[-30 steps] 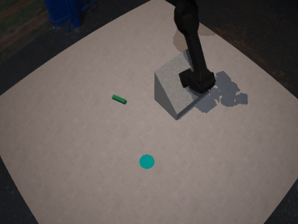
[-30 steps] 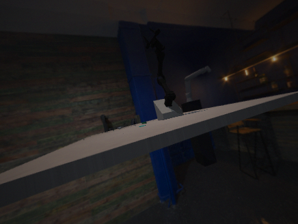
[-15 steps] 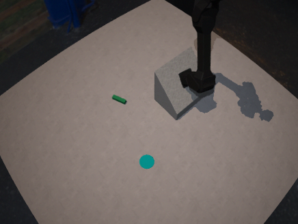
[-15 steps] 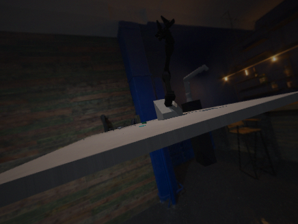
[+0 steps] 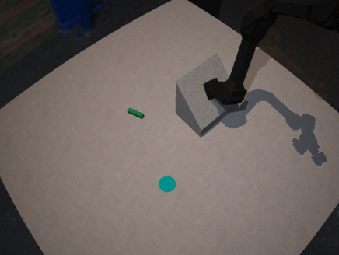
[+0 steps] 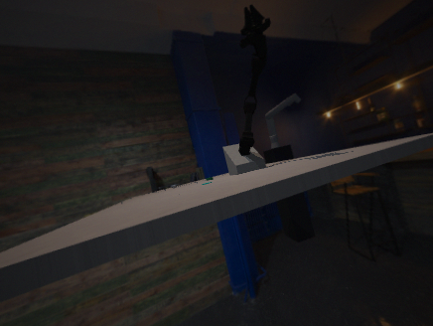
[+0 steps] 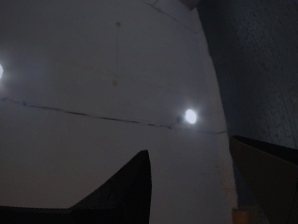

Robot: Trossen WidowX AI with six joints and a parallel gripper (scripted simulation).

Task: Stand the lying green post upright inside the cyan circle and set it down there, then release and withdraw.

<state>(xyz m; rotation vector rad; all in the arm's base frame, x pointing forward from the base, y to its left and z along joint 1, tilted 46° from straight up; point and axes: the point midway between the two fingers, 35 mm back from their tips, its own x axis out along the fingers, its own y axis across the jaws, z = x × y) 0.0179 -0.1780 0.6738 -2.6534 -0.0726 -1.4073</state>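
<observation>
The green post (image 5: 135,113) (image 6: 210,178) lies on its side on the pale table, left of the grey block in the top view. The flat cyan circle (image 5: 167,183) (image 6: 207,184) lies nearer the front, below and to the right of the post in the top view. Nothing stands on it. My gripper (image 6: 254,12) (image 7: 189,150) is raised high above the table, far from the post, and points upward. Its fingers stand apart with nothing between them. It is outside the top view; the wrist view shows only ceiling and wall beyond the fingers.
A grey wedge-shaped block (image 5: 187,106) (image 6: 238,166) carries the arm's base. The arm (image 5: 241,62) (image 6: 253,80) rises from it, leaning to the upper right in the top view. The arm's shadow falls on the right part of the table (image 5: 97,163) (image 6: 164,201).
</observation>
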